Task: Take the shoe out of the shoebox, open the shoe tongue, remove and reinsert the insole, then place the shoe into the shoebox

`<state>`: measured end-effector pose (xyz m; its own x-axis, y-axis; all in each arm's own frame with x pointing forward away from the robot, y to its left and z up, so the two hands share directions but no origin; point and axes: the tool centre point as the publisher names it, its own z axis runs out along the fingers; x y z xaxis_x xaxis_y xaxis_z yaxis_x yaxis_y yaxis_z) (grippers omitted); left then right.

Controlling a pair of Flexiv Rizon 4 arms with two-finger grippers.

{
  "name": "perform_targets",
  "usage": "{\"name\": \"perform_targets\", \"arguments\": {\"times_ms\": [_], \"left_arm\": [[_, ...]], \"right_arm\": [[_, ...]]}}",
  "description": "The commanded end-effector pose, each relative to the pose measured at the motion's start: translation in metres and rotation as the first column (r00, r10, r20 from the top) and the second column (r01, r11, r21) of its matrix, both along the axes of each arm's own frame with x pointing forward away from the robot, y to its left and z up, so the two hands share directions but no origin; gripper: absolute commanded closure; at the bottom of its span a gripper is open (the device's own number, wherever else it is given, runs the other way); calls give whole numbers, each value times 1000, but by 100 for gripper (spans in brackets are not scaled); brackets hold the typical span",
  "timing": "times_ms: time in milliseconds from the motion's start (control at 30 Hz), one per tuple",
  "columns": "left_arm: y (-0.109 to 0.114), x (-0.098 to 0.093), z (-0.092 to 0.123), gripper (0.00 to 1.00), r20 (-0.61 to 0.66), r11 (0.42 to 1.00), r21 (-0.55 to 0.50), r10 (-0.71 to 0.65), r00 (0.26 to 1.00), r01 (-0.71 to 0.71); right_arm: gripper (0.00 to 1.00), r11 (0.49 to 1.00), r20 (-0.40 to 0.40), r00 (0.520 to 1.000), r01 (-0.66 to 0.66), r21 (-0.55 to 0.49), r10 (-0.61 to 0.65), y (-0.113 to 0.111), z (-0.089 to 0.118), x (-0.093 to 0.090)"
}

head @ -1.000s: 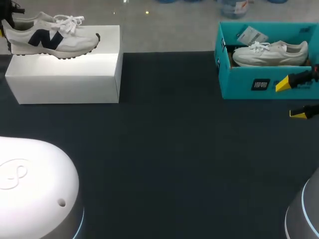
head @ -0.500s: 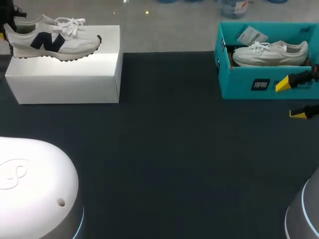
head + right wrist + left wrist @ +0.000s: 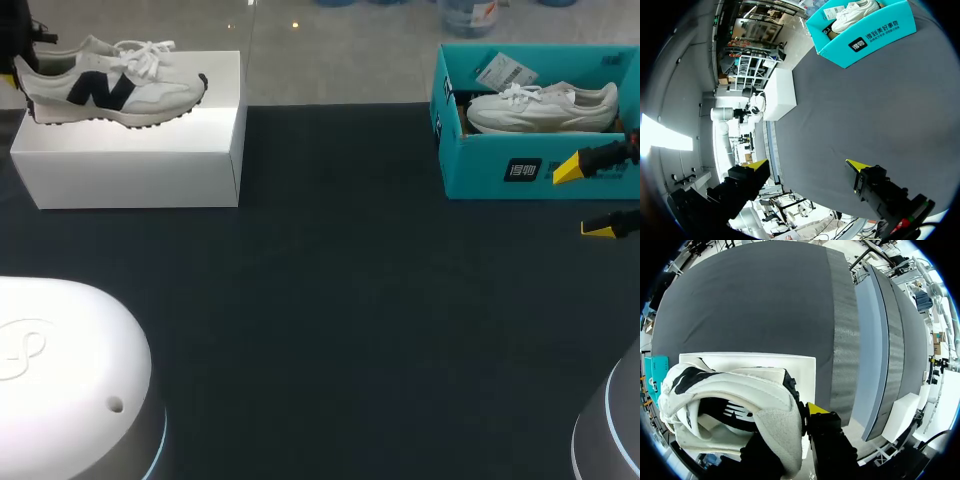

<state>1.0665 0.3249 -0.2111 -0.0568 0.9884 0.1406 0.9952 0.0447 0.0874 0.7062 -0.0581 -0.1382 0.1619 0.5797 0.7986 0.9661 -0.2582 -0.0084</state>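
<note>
A white shoe with a dark side mark (image 3: 110, 88) is over the top of a white box (image 3: 130, 160) at the table's far left. My left gripper (image 3: 16, 62) sits at its heel, at the view's edge. In the left wrist view the left gripper (image 3: 787, 432) is shut on the padded heel of the shoe (image 3: 735, 405), with one yellow fingertip (image 3: 815, 408) showing. A teal shoebox (image 3: 490, 175) at the far right holds a second white shoe (image 3: 545, 108). My right gripper (image 3: 590, 198) stands open just in front of that box, holding nothing (image 3: 807, 165).
The white box (image 3: 805, 375) reaches close to the table's left edge. The teal shoebox (image 3: 865, 37) stands at the far right corner. My two arms' white bases rise at the near corners (image 3: 70, 380).
The shoe in my left gripper has shifted slightly to the right over the white box. The right arm has kept still.
</note>
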Motion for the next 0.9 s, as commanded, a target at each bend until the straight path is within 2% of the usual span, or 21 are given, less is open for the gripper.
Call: {"name": "perform_targets", "arguments": {"times_ms": [33, 267, 600, 900], "left_arm": [[3, 16, -20, 100, -16, 1000, -12, 3, 1000, -3], [5, 28, -45, 100, -55, 999, -31, 32, 998, -34], [5, 28, -80, 100, -78, 999, -33, 27, 997, -29], [4, 29, -122, 100, -50, 1000, -20, 20, 999, -21]], "right_arm": [[0, 1000, 0, 1000, 2, -2, -2, 0, -1, -1], [0, 1000, 0, 1000, 2, -2, -2, 0, -1, -1], [0, 1000, 0, 1000, 2, -2, -2, 0, -1, -1], [0, 1000, 0, 1000, 2, -2, -2, 0, -1, -1]]}}
